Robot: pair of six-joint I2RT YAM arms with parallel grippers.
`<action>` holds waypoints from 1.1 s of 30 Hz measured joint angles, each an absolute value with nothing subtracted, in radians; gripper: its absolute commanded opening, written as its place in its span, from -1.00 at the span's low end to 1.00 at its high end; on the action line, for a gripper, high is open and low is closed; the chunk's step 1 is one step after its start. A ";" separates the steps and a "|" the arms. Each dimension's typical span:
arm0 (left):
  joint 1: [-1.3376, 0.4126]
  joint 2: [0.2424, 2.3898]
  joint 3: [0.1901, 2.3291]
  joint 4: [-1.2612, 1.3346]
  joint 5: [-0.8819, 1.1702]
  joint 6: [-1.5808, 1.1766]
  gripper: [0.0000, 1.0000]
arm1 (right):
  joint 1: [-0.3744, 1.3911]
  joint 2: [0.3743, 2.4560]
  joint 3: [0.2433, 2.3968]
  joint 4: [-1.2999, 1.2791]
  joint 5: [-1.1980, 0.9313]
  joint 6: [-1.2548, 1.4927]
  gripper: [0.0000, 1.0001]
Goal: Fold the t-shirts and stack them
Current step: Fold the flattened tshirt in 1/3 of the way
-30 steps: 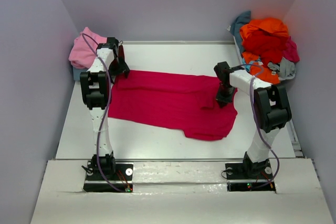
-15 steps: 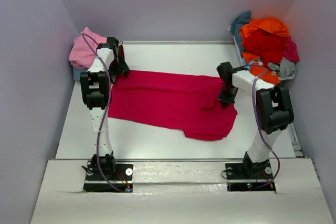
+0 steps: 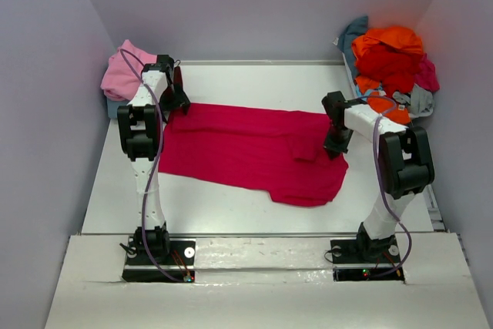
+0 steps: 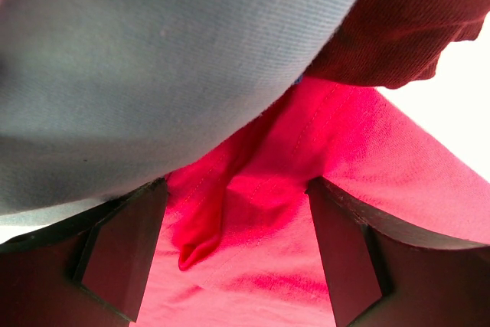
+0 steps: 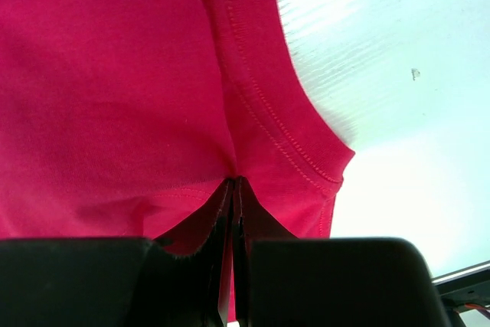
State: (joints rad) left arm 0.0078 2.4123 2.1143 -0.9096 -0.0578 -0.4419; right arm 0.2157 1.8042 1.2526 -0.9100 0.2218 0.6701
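A magenta-red t-shirt point(image 3: 246, 152) lies spread across the middle of the table. My left gripper point(image 3: 176, 99) hovers open over its far left corner. In the left wrist view the gripper point(image 4: 236, 244) has red cloth point(image 4: 268, 266) lying between its dark fingers point(image 4: 122, 254), which do not pinch it. Dusty blue cloth point(image 4: 153, 74) and maroon cloth point(image 4: 413, 28) lie just beyond. My right gripper point(image 3: 337, 144) is shut on the shirt's right end. The right wrist view shows this gripper point(image 5: 236, 188) pinching a fold of the cloth next to a stitched hem point(image 5: 264, 112).
A heap of orange, red, teal and grey t-shirts point(image 3: 391, 59) sits at the back right corner. A pink t-shirt point(image 3: 123, 73) lies bunched at the back left, behind the left arm. Grey walls close in three sides. White table point(image 5: 398, 74) shows to the right of the held hem.
The right gripper has shifted a little to the right, but the shirt's right end has stayed in place. The left arm has stayed still.
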 measured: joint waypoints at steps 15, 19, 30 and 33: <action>0.008 2.412 2.114 -0.910 -0.058 -0.442 0.74 | 0.184 1.788 1.217 -0.907 0.230 0.665 -0.79; 0.008 2.412 2.114 -0.910 -0.058 -0.442 0.74 | 0.183 1.788 1.214 -0.907 0.216 0.651 -0.34; 0.008 2.410 2.113 -0.909 -0.059 -0.442 0.74 | 0.183 1.788 1.253 -0.914 0.170 0.595 0.10; 0.008 2.405 2.106 -0.905 -0.064 -0.442 0.74 | 0.183 1.787 1.279 -0.914 0.168 0.590 0.10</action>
State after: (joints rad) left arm 0.0082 2.4050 2.1059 -0.9054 -0.0635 -0.4423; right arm 0.1833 1.7870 1.2789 -0.9138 0.1677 0.5903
